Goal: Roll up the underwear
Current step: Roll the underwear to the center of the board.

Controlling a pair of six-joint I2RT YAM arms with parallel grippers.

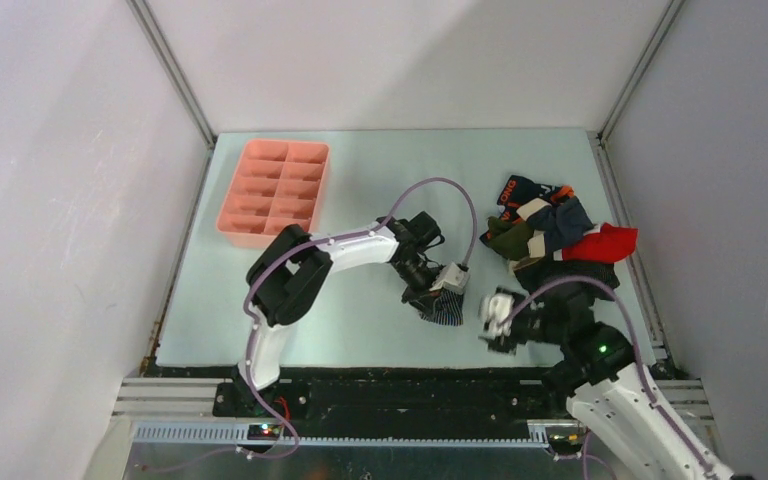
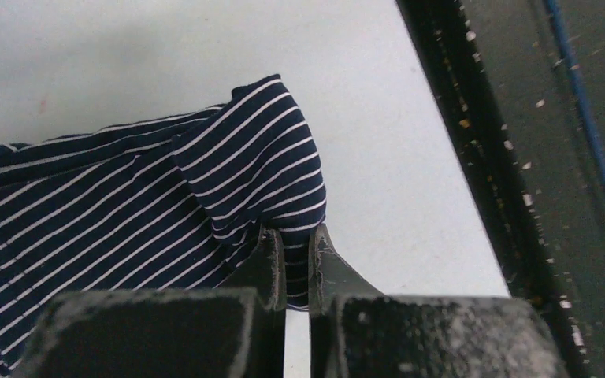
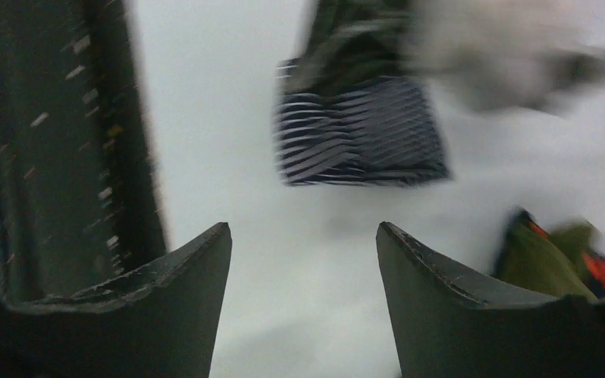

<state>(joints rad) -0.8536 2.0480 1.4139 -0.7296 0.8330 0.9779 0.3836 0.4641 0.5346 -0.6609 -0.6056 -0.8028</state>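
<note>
Left gripper [image 2: 297, 246] clamped on a fold of the striped briefs [image 2: 126, 205], lower centre in top view; roll looks unfinished. Right gripper [image 3: 303, 230] empty, jaws apart. Pile [image 1: 552, 228] at right not yet rolled, none in tray [image 1: 250, 238].

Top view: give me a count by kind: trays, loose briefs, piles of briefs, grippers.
Tray: 1
Striped brief, pinched in the left gripper: 1
Pile of briefs, too overlapped to count singly: 1
Grippers, the right gripper open and empty: 2
Total: 5
</note>
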